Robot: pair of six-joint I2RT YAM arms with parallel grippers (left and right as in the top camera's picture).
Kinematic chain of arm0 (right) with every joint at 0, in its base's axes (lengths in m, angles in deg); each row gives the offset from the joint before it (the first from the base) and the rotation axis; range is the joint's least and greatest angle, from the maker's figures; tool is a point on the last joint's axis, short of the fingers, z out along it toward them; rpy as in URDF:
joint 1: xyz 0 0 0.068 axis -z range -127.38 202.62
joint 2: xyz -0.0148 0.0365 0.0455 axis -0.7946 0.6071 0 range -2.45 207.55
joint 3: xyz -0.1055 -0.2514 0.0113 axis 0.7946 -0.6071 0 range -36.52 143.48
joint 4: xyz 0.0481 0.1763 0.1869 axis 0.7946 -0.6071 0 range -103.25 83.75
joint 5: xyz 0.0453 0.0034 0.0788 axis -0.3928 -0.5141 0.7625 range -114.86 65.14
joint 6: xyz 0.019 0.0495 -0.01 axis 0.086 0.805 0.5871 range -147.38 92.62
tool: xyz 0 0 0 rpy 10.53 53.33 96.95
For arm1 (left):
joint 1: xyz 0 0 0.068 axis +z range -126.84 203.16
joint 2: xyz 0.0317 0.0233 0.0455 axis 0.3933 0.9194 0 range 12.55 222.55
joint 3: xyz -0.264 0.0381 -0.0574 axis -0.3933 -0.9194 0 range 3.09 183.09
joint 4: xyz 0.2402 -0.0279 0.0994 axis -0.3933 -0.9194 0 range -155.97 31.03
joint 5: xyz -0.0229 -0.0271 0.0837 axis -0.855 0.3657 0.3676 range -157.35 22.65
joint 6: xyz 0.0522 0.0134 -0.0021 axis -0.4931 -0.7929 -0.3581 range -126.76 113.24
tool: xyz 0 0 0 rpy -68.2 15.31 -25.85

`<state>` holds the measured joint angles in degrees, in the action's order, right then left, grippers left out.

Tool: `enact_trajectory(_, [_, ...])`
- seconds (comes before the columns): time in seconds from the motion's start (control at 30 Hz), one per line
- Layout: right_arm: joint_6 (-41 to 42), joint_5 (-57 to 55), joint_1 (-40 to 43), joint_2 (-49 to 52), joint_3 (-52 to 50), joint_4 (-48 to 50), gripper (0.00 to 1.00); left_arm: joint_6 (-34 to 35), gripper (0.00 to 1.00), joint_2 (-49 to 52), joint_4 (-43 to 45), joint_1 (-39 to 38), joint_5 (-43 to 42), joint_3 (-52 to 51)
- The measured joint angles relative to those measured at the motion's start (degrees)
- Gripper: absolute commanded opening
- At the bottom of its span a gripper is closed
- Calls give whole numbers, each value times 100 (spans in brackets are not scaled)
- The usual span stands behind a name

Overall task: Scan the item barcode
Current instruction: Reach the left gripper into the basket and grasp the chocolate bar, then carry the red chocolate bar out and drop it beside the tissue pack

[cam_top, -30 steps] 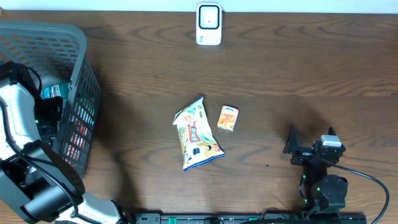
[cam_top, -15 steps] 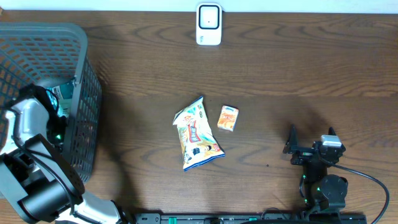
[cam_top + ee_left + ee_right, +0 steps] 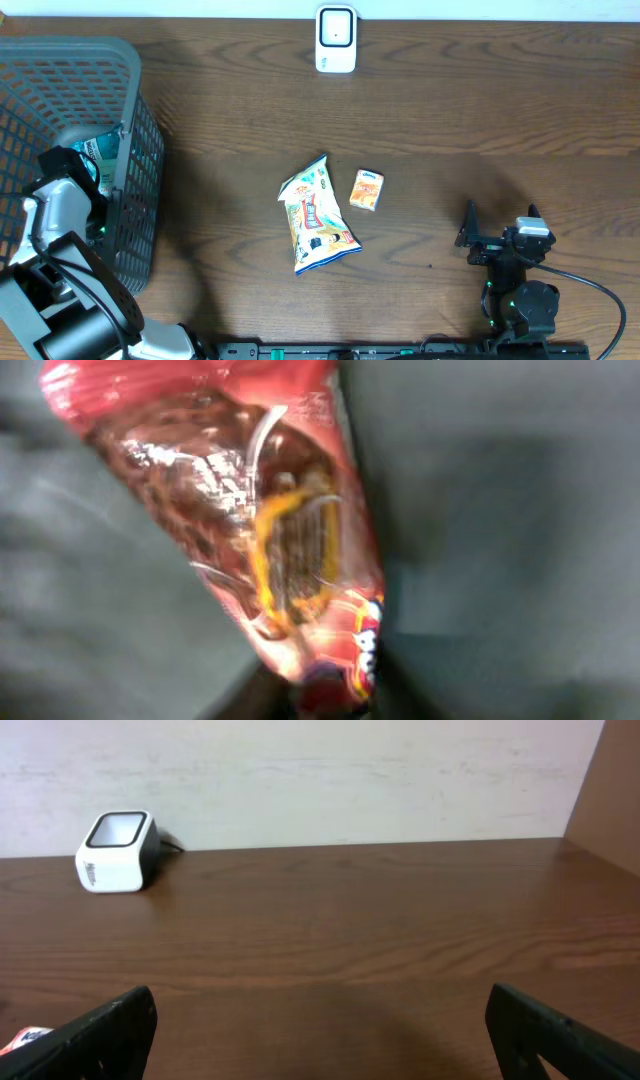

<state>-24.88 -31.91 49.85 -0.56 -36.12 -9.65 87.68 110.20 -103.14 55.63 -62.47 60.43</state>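
Two states: left fingers (image 3: 245, 702) clenched on red packet (image 3: 280, 540), right fingers (image 3: 110, 1030) spread wide.

left arm (image 3: 62, 215): at 9 o'clock, wrist bent down | left gripper (image 3: 335, 695): closed, pinching red packet (image 3: 270, 530) | right arm (image 3: 520, 300): at 4 o'clock, folded low | right gripper (image 3: 500, 222): jaws wide apart, pointing 12 o'clock

A red, glossy snack packet (image 3: 270, 530) printed with brown biscuits lies slantwise inside the grey basket (image 3: 70, 45), its lower end pinched in the left gripper (image 3: 335, 705). The white scanner (image 3: 336, 38) stands at the tabletop's far edge, well apart.
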Motion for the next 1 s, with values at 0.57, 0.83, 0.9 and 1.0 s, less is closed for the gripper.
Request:
enact_trajectory(0.57, [0, 0, 0, 0, 0, 0, 99, -3145, 7, -1574, 299, 424, 103, 1255])
enact_trajectory(0.83, [0, 0, 0, 0, 0, 0, 99, -3838, 7, -3477, 608, 426, -658, 1770])
enact_trajectory(0.9, [0, 0, 0, 0, 0, 0, 99, -4083, 7, -3783, 844, 361, -1167, 1770])
enact_trajectory(1.0, [0, 0, 0, 0, 0, 0, 99, -4465, 7, -4087, 1084, 57, -1897, 1770])
